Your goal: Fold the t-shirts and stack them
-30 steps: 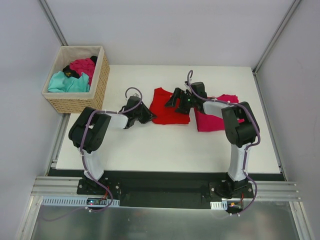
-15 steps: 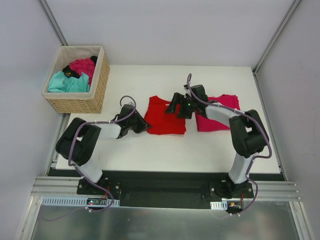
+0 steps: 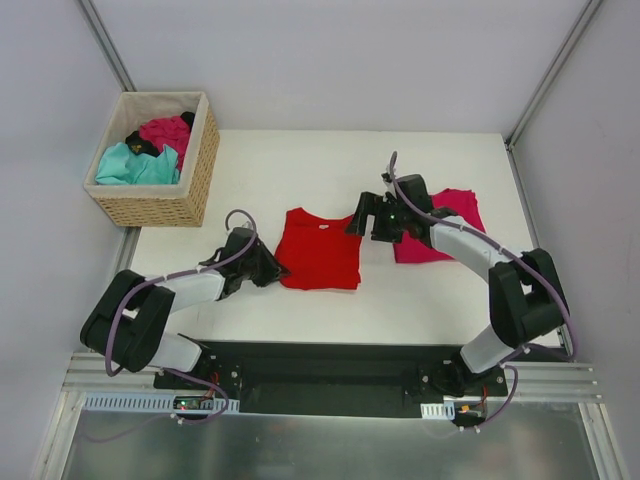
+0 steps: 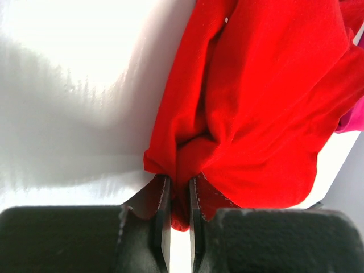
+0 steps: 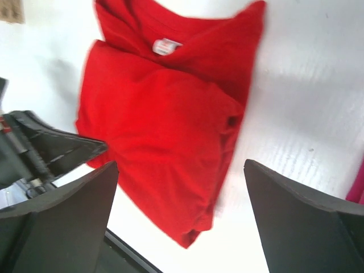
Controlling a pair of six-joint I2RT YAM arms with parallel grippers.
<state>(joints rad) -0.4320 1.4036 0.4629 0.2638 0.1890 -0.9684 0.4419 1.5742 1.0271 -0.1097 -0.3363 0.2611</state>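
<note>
Crimson shirt (image 3: pixel 415 250) partly hidden by right arm (image 3: pixel 460 244), black shirt (image 3: pixel 137 143) mostly buried in basket (image 3: pixel 150 209).

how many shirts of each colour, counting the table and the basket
red shirt: 1
crimson shirt: 1
teal shirt: 1
magenta shirt: 1
black shirt, mostly hidden: 1
total: 5

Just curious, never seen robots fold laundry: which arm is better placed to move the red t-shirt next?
Probably the left: the left claw is shut on the red t-shirt's edge, while the right claw hangs open, holding nothing.
</note>
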